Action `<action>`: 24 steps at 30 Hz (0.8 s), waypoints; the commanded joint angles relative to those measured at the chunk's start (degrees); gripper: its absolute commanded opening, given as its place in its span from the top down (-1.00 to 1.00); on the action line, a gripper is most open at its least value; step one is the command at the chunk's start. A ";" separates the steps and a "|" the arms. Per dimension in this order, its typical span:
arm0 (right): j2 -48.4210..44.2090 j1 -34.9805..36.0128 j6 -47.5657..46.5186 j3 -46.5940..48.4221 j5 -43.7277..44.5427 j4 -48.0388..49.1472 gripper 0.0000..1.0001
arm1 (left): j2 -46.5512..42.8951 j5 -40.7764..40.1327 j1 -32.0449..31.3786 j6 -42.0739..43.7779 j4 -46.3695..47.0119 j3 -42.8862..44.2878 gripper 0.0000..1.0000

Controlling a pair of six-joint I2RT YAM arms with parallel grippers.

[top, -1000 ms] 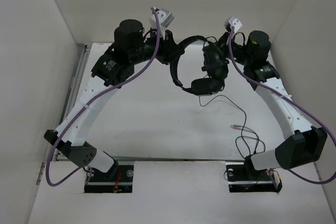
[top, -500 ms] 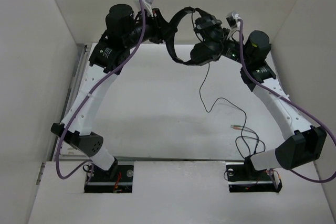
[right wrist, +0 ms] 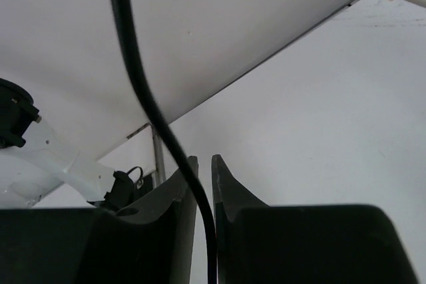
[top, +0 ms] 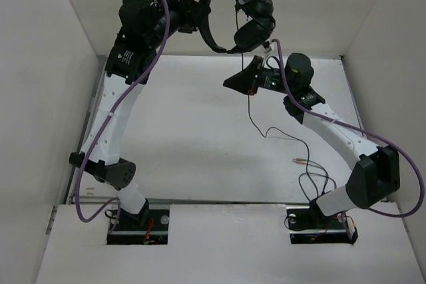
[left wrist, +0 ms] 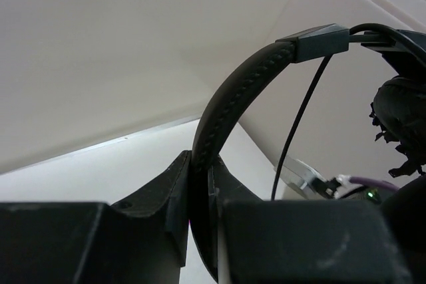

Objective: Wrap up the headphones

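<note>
holding the headphones aloft, earcups rightward, left pincer clamps; right pincer narrowly parted.

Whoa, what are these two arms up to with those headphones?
The left gripper is clamped on the headband, holding the headphones high above the table. The right gripper sits just below the earcups, with the cable running between its nearly closed fingers; whether it pinches the cable is unclear. The rest of the cable hangs down and lies loose on the table, not yet wrapped.
</note>
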 commanded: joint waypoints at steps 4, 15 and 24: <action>-1.50 1.59 5.79 -1.72 -1.25 7.55 0.54 | -0.52 -6.82 1.46 -2.47 5.40 3.31 1.00; -2.64 5.20 7.03 -7.78 -1.42 7.99 0.42 | 2.12 -20.69 4.00 0.07 5.92 6.29 1.00; -3.52 6.16 6.24 -8.49 -2.65 6.76 0.46 | 3.35 -35.81 3.74 6.92 7.94 4.89 1.00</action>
